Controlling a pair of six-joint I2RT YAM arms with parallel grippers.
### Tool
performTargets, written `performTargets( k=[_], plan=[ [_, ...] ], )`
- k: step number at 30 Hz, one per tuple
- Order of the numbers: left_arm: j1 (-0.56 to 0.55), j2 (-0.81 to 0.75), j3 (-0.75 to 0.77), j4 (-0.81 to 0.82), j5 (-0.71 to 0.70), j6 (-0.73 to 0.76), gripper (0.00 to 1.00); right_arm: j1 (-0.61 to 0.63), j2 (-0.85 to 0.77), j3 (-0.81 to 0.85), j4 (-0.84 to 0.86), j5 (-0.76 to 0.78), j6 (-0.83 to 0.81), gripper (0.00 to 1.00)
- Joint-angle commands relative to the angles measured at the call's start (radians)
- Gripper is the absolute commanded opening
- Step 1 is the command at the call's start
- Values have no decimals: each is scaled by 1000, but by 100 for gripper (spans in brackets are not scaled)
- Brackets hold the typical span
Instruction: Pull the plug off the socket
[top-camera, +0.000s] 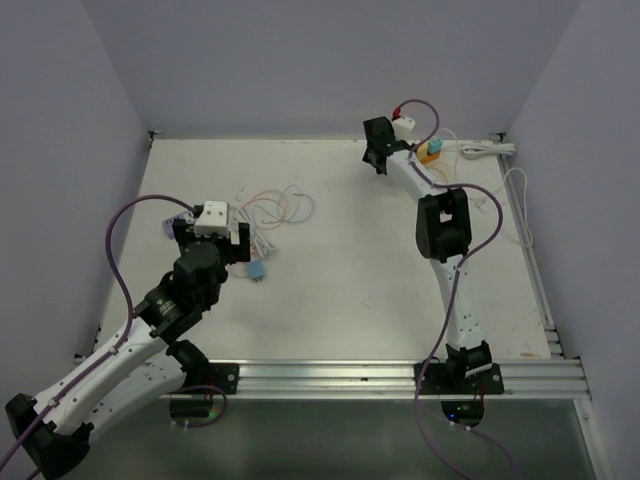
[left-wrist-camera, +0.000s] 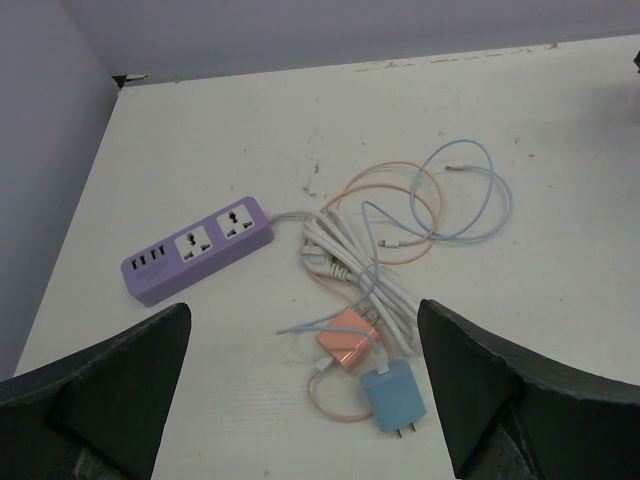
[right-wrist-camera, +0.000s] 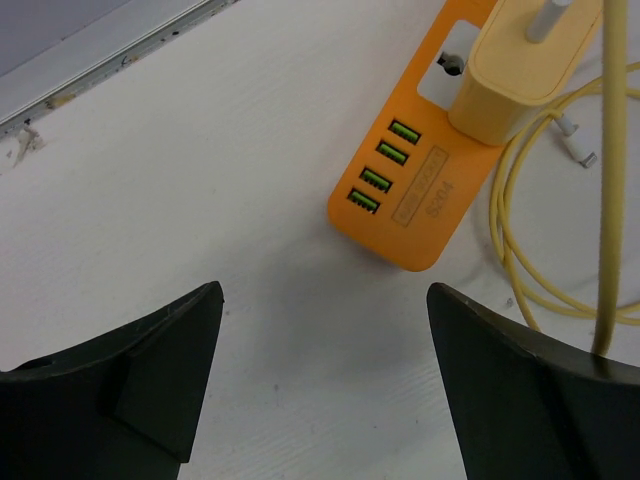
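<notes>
Right wrist: one yellow plug (right-wrist-camera: 520, 75) in one orange socket strip (right-wrist-camera: 420, 215) (both arms' jaws wide).

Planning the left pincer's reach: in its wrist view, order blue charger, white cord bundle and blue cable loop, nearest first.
1. Blue charger, bottom, right of centre.
2. White cord bundle, middle.
3. Blue cable loop, far right.

Orange power strip (right-wrist-camera: 400, 205): far end cut off by top edge in right wrist view; in top view partly hidden behind right arm (top-camera: 442, 225), sockets too small to tell. Yellow plug (right-wrist-camera: 510, 85): top cropped. Yellow cable (right-wrist-camera: 605, 200): near strand blurred, leaves frame at top
</notes>
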Motion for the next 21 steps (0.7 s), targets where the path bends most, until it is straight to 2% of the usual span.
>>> performTargets(
  k=[1,6,13,21],
  plan=[
    [5,0,-15,28,4,-3,100,-25,17,53,4,63,72,88],
    [5,2,-16,31,8,0,100,-60,34,49,-22,37,149,88],
    [5,8,-18,33,18,0,100,-88,79,78,-3,-18,155,87],
    [5,10,-19,33,22,3,100,-103,114,127,-9,-55,152,75]
  ],
)
